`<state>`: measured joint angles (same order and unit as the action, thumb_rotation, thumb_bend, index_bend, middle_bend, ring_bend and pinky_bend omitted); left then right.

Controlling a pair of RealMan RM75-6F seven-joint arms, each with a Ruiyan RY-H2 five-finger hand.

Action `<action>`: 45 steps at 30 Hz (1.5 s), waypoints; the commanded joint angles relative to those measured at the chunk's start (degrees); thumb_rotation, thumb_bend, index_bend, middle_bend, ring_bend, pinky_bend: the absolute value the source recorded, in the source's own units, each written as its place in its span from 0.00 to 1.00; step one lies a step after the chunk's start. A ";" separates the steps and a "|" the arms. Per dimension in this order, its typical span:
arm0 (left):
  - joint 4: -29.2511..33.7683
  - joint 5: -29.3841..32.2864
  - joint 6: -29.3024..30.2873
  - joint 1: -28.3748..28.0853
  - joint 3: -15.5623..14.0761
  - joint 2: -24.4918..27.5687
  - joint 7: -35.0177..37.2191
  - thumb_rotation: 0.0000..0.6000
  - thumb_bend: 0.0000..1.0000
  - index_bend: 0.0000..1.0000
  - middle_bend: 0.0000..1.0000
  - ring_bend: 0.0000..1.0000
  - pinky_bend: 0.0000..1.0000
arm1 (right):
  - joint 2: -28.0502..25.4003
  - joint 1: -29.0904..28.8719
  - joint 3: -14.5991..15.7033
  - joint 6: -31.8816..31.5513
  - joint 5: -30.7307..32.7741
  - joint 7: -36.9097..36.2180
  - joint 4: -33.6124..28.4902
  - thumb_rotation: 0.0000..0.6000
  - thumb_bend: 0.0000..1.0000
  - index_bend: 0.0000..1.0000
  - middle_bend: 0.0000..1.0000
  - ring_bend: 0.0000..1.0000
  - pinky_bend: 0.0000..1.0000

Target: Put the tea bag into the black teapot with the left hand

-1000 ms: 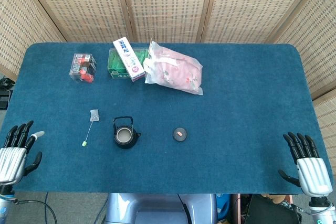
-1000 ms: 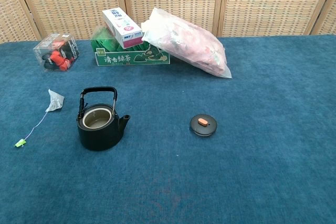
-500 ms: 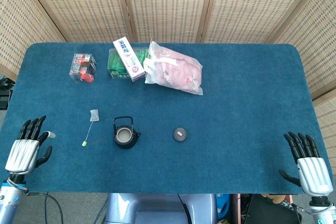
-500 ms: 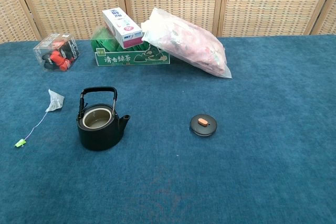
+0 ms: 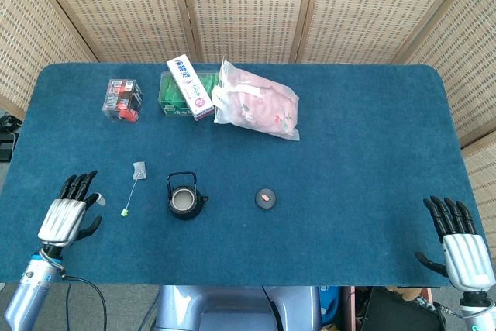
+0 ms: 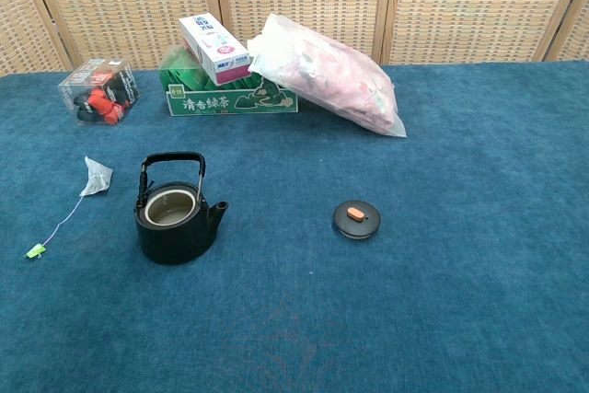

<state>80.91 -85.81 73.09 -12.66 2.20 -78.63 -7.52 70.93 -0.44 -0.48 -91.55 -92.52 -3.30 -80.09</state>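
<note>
Head view: my left robot hand (image 5: 68,218), empty with fingers spread, is near the tea bag (image 5: 140,169); I may snag only its string beside the black teapot (image 5: 184,200).

Left hand (image 5: 68,218) spread nr tea bag (image 5: 140,169), black teapot (image 5: 185,198) lidless

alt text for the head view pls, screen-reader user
A top-down view of a blue table: the robot's open left hand sits near the front left edge, short of the tea bag, which lies just left of the lidless black teapot. The teapot's lid lies to its right, packaged goods at the back, the open right hand front right.
</note>
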 commanded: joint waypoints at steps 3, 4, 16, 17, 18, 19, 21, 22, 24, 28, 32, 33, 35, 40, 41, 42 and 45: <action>-2.43 1.27 -2.35 -1.52 0.33 -2.37 -0.15 1.00 0.39 0.45 0.01 0.00 0.00 | 0.01 0.14 0.04 0.27 0.40 -0.07 0.06 1.00 0.10 0.03 0.15 0.00 0.00; -2.98 1.65 -2.98 -1.83 0.34 -2.86 -0.21 1.00 0.39 0.45 0.01 0.00 0.00 | 0.01 0.21 0.02 0.19 0.43 -0.10 0.07 1.00 0.10 0.03 0.15 0.00 0.00; -5.96 3.87 -6.55 -3.60 0.07 -5.95 -0.63 1.00 0.39 0.45 0.01 0.00 0.00 | 0.03 0.38 -0.01 0.52 0.89 -0.22 0.25 1.00 0.10 0.03 0.15 0.00 0.00; -6.17 4.02 -6.72 -3.68 0.07 -6.16 -0.66 1.00 0.39 0.45 0.01 0.00 0.00 | 0.05 0.39 -0.02 0.52 0.91 -0.23 0.26 1.00 0.10 0.03 0.15 0.00 0.00; -6.41 4.24 -7.00 -3.79 0.03 -6.43 -0.66 1.00 0.39 0.45 0.01 0.00 0.00 | 0.05 0.44 -0.02 0.49 0.95 -0.24 0.29 1.00 0.10 0.03 0.15 0.00 0.00; -6.68 4.41 -7.15 -3.85 0.00 -6.72 -0.61 1.00 0.39 0.45 0.01 0.00 0.00 | 0.03 0.49 -0.02 0.44 0.97 -0.22 0.30 1.00 0.10 0.03 0.15 0.00 0.00; -7.36 4.69 -7.24 -3.90 -0.04 -7.30 -0.53 1.00 0.39 0.46 0.01 0.00 0.00 | 0.01 0.58 -0.04 0.35 1.02 -0.20 0.29 1.00 0.10 0.03 0.15 0.00 0.00; -7.93 5.22 -7.87 -3.93 -0.21 -7.83 -0.40 1.00 0.39 0.46 0.01 0.00 0.00 | -0.02 0.62 -0.01 0.41 1.08 -0.21 0.30 1.00 0.10 0.03 0.15 0.00 0.00; -8.61 5.46 -8.02 -4.01 -0.26 -8.40 -0.31 1.00 0.39 0.46 0.01 0.00 0.00 | -0.01 0.65 -0.02 0.42 1.09 -0.25 0.31 1.00 0.10 0.03 0.15 0.00 0.00; -9.97 5.79 -7.78 -4.00 -0.24 -9.59 0.23 1.00 0.39 0.47 0.01 0.00 0.00 | -0.06 0.66 -0.09 0.43 1.13 -0.31 0.38 1.00 0.10 0.03 0.15 0.00 0.00; -10.91 6.33 -7.91 -4.14 -0.10 -10.40 0.33 1.00 0.39 0.47 0.01 0.00 0.00 | -0.09 0.66 -0.14 0.50 1.19 -0.45 0.40 1.00 0.10 0.03 0.15 0.00 0.00; -11.03 6.43 -7.96 -4.18 -0.08 -10.52 0.37 1.00 0.39 0.47 0.01 0.00 0.00 | -0.09 0.66 -0.14 0.57 1.24 -0.43 0.40 1.00 0.10 0.03 0.15 0.00 0.00; -11.23 6.58 -8.05 -4.28 -0.07 -10.73 0.48 1.00 0.39 0.47 0.01 0.00 0.00 | -0.07 0.68 -0.15 0.62 1.30 -0.48 0.39 1.00 0.10 0.03 0.15 0.00 0.00; -11.71 6.84 -8.15 -4.55 0.01 -11.24 0.49 1.00 0.39 0.47 0.01 0.00 0.00 | -0.11 0.76 -0.22 0.61 1.44 -0.52 0.44 1.00 0.10 0.03 0.15 0.00 0.00; -11.79 6.89 -8.22 -4.62 0.03 -11.32 0.50 1.00 0.39 0.47 0.01 0.00 0.00 | -0.12 0.79 -0.23 0.60 1.47 -0.51 0.46 1.00 0.10 0.03 0.15 0.00 0.00; -11.85 6.96 -8.29 -4.70 0.07 -11.41 0.56 1.00 0.39 0.47 0.01 0.00 0.00 | -0.12 0.81 -0.26 0.59 1.53 -0.50 0.45 1.00 0.10 0.03 0.15 0.00 0.00; -12.03 7.06 -8.42 -4.92 0.13 -11.63 0.62 1.00 0.39 0.48 0.01 0.00 0.00 | -0.15 0.89 -0.29 0.61 1.66 -0.51 0.47 1.00 0.10 0.03 0.15 0.00 0.00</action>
<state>68.89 -78.77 64.69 -17.55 2.31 -90.23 -6.91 70.78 0.45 -0.77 -90.94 -90.85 -3.81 -79.62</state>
